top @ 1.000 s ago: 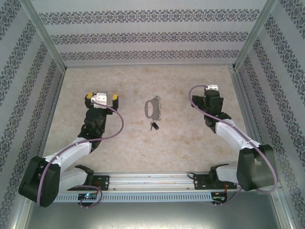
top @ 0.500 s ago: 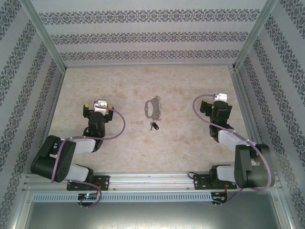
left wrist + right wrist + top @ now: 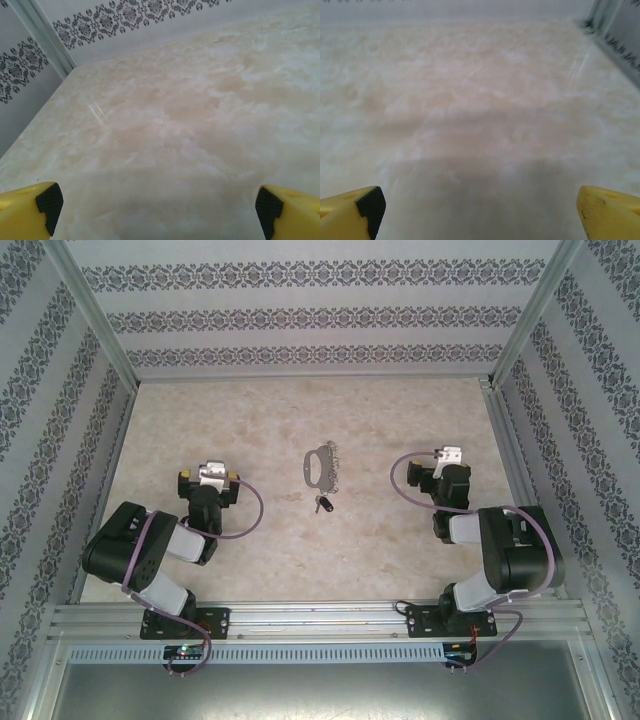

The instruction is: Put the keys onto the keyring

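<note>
Near the middle of the table [image 3: 400, 410] lies the keyring [image 3: 318, 466], flat on the pale marbled top; just nearer the arms than the keyring lies the key [image 3: 322, 504], close to the loop's near end but not on it; whether it touches the tail of the chain [image 3: 335, 470] is too small to tell.

By my reading the task has not begun; the key is off the loop, neither thing is held, and all the work is left: taking up the key, steadying or opening the keyring, and threading one onto the other.

Well to the left of the keyring is the left gripper [image 3: 208, 478], jaws spread wide with nothing between them; its wrist view shows yellow fingers [image 3: 25, 212] with black pads at the lower corners and bare table in the gap. Well to the right of the keyring is the right gripper [image 3: 440, 468], likewise wide open and empty; both arms are folded back toward their bases.

The keyring is a grey metal oval, elongated and carabiner-like, with the short, jagged, silvery chain along its right side. The key is far smaller, with a stubby black head and a short silver blade; any hole in the head is too small to make out; I judge it a fiddly pick, lying so low and flat.
</note>
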`<state>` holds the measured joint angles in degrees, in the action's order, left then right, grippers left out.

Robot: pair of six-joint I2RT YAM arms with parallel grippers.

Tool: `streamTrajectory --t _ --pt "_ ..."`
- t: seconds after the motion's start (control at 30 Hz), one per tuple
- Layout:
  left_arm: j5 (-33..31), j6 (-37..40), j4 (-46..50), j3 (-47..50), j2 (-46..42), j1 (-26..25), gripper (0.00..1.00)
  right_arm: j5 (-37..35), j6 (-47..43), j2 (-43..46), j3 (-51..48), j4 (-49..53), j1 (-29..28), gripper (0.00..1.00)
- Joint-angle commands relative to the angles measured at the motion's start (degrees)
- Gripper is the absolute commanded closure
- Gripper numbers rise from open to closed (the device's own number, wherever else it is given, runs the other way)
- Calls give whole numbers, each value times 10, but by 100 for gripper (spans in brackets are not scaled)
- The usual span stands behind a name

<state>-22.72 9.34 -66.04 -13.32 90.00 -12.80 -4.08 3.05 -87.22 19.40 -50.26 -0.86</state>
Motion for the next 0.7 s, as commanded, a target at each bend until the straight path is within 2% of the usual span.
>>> streamTrajectory --t 0.0,0.17,0.2,0.23,0.3,0.33,0.37,0.43,0.67 --pt "46 -30 -4 -19 -20 30 0 70 -30 2 -1 -55 1 2" --pt "151 -57 14 -18 -7 74 0 82 -33 3 -1 -46 1 2" --pt "169 -43 -29 -21 24 77 0 86 -30 2 -1 -45 4 2" --pt "176 -44 -23 -25 23 78 0 92 -26 1 12 -37 7 2" --pt "209 -55 86 -53 -5 90 0 98 -10 0 26 -23 19 2" --pt "221 -61 82 -63 7 99 0 101 -8 -1 26 -25 22 2" --pt "218 -68 89 -74 13 105 0 100 -8 -2 26 -26 22 2" --pt "236 -91 164 -100 3 124 0 89 -6 -2 27 -23 21 2" --pt "248 -93 147 -97 7 132 0 31 -15 2 24 -24 1 2"
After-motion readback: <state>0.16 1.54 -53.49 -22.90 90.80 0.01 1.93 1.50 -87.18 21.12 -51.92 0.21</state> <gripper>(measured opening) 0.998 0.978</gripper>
